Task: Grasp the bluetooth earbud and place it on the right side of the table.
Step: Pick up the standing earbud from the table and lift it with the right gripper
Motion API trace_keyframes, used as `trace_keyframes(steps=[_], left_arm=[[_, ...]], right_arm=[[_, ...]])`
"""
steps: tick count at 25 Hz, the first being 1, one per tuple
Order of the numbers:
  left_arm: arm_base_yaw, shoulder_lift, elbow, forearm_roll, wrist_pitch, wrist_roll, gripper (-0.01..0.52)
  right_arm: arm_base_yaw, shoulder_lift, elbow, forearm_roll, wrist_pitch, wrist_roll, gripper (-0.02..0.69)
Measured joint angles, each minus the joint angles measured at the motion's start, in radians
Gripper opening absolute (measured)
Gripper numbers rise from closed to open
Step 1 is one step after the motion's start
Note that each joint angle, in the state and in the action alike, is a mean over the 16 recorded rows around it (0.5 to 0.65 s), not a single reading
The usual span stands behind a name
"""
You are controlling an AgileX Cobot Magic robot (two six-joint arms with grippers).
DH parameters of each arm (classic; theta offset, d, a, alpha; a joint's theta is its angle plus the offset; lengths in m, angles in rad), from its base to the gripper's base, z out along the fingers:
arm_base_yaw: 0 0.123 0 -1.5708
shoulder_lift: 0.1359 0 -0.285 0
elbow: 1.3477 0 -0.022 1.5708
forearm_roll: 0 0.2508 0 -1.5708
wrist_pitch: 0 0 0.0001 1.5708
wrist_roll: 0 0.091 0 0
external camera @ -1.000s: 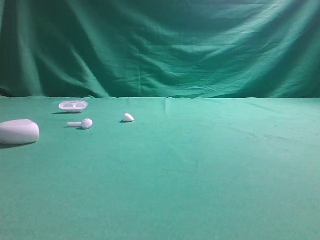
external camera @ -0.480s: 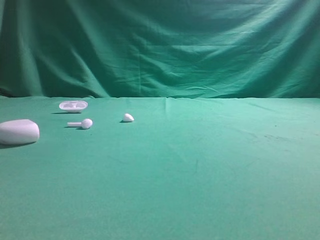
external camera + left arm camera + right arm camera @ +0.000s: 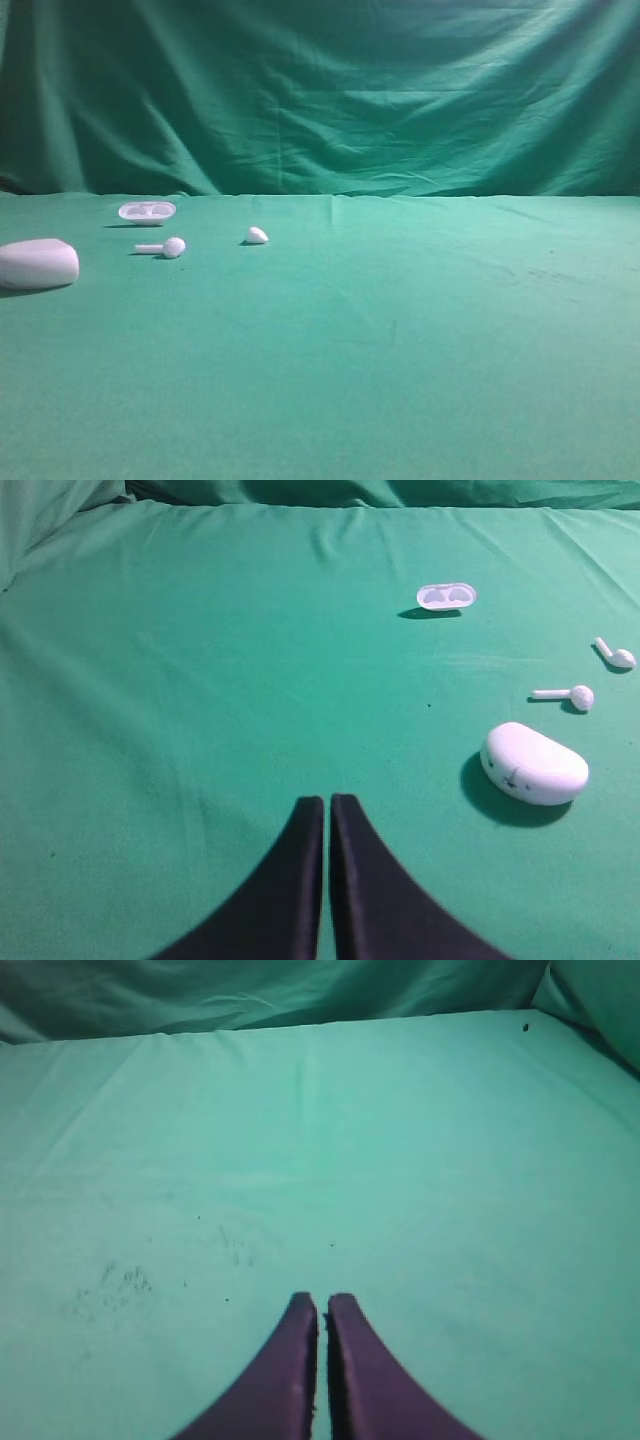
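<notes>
The bluetooth earbud (image 3: 257, 235) is a tiny white egg-shaped bud lying on the table (image 3: 420, 340) at the back left. In the left wrist view the bluetooth earbud (image 3: 621, 659) shows at the far right edge. My left gripper (image 3: 327, 802) hangs low over bare green cloth, well short and left of the earbud, its jaws shut with nothing between them. Over the table (image 3: 330, 1140) my right gripper (image 3: 321, 1302) is also shut and empty, and no earbud shows in that view. Neither gripper appears in the exterior view.
A white earbud with a long stem (image 3: 165, 247) lies left of the small bud. A shallow white tray (image 3: 147, 211) sits behind it. A large white pebble-like case (image 3: 38, 263) rests at the left edge. Green cloth hangs behind the table.
</notes>
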Motion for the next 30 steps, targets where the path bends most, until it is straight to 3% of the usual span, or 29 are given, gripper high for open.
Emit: trace_keyframes(steps=[6, 22, 30], left_arm=[[0.0, 0.0, 0.0, 0.0, 0.0, 0.0, 0.0], [0.0, 0.0, 0.0, 0.0, 0.0, 0.0, 0.0], [0.0, 0.0, 0.0, 0.0, 0.0, 0.0, 0.0]], right_arm=[[0.0, 0.039, -0.049, 0.074, -0.034, 0.01, 0.0], [0.007, 0.576, -0.45, 0.097, 0.39, -0.135, 0.0], [0.126, 0.919, -0.652, 0.103, 0.495, -0.282, 0.0]])
